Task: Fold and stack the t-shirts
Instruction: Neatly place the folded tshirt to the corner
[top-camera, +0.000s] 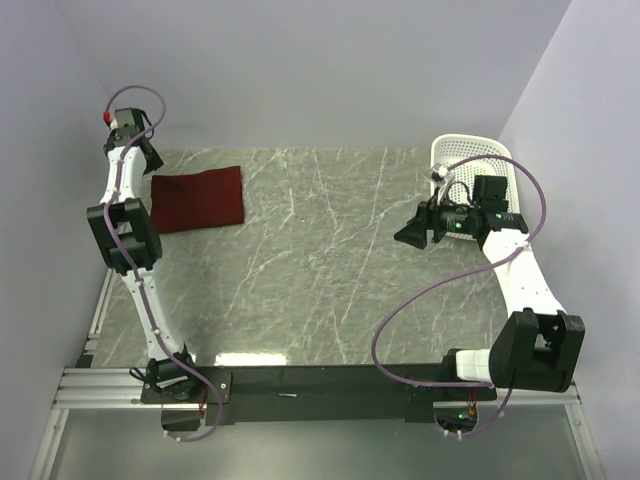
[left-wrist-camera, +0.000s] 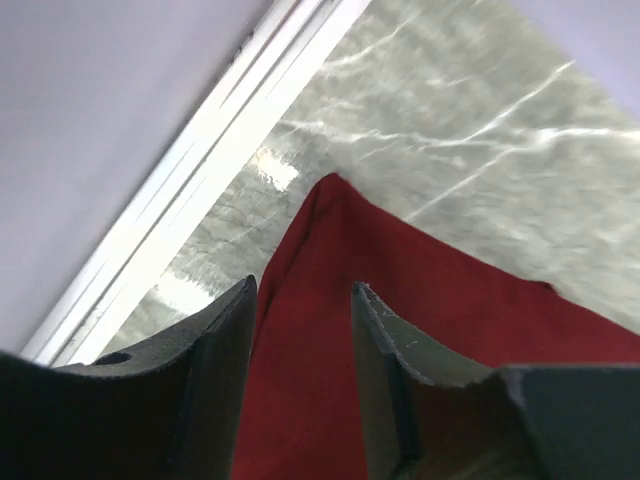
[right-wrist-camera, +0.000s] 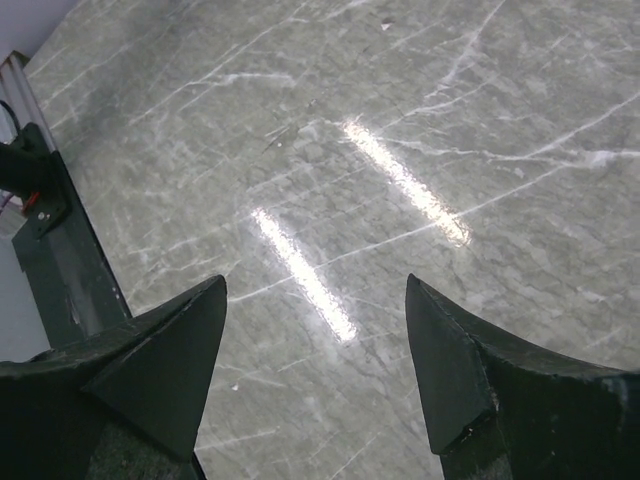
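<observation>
A dark red folded t-shirt (top-camera: 198, 199) lies flat at the far left of the grey marble table (top-camera: 330, 260). It also shows in the left wrist view (left-wrist-camera: 420, 330), filling the lower right. My left gripper (top-camera: 148, 158) hovers just above the shirt's far left corner; in its own view (left-wrist-camera: 303, 290) the jaws stand apart with nothing between them. My right gripper (top-camera: 410, 235) is raised over the right side of the table, open and empty, with bare marble under it in its own view (right-wrist-camera: 315, 285).
A white perforated basket (top-camera: 478, 168) stands at the far right corner behind the right arm. A metal rail (left-wrist-camera: 200, 170) and a grey wall run along the table's left edge. The black base bar (top-camera: 320, 380) spans the near edge.
</observation>
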